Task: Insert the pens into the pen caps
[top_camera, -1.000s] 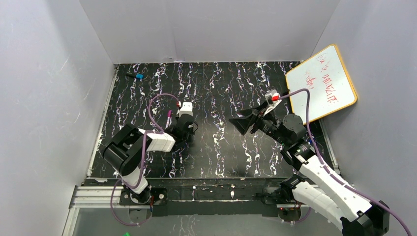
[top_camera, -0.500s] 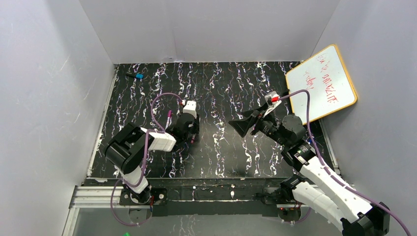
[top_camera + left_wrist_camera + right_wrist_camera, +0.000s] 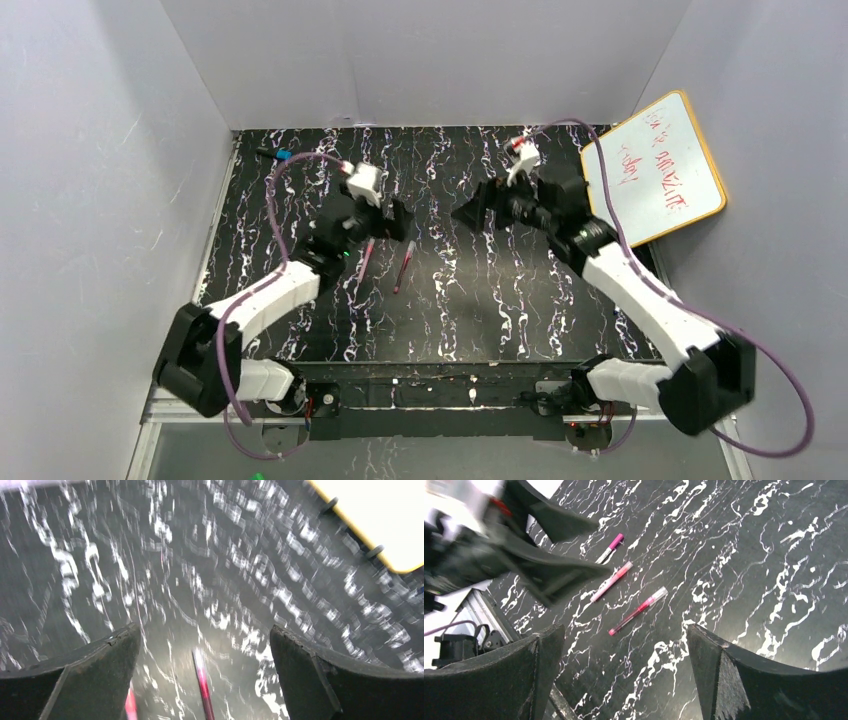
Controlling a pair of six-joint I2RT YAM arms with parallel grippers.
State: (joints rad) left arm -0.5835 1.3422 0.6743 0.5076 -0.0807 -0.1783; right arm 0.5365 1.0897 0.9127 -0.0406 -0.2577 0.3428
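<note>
Three pens lie side by side on the black marbled table (image 3: 450, 300). The red pen (image 3: 638, 610) (image 3: 403, 266) is nearest the middle. A pink pen (image 3: 611, 581) (image 3: 364, 258) lies beside it, then a whitish pen (image 3: 606, 550) with a magenta end. No loose pen caps show in any view. My left gripper (image 3: 388, 218) (image 3: 202, 630) hovers open just past the pens, with the red pen (image 3: 202, 680) on the table below its gap. My right gripper (image 3: 478, 210) (image 3: 624, 627) hangs open and empty to the right of them.
A whiteboard (image 3: 655, 170) (image 3: 370, 520) with a yellow rim leans at the back right. A small blue-and-black item (image 3: 280, 155) lies in the far left corner. Grey walls close in the table on three sides.
Both arms have stretched toward the back of the table. The left gripper has opened wide, and the red and pink pens now show on the table in front of it.
</note>
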